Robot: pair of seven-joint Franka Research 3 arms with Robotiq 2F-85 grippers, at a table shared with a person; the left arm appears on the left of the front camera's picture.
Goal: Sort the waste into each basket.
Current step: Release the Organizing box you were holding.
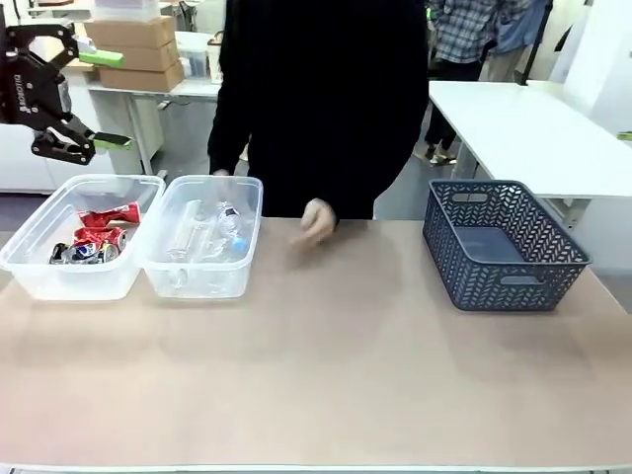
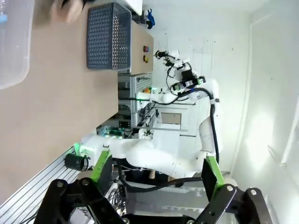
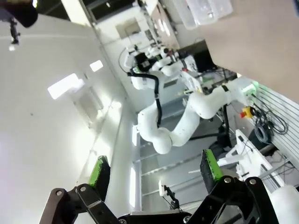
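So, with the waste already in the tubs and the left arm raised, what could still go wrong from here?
1. The person's hand is on the table close beside the bottle tub; an arm reaching there might meet it.
2. The left gripper is held sideways with jaws open, high on the robot's side of the tubs; coming down over one, it might catch the rim.
3. The two clear tubs stand side by side, so a nudge to one could shift the other.

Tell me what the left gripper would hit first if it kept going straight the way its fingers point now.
Nothing nearby: the open left gripper points off the table's side toward the other white arm, though depth is unclear.
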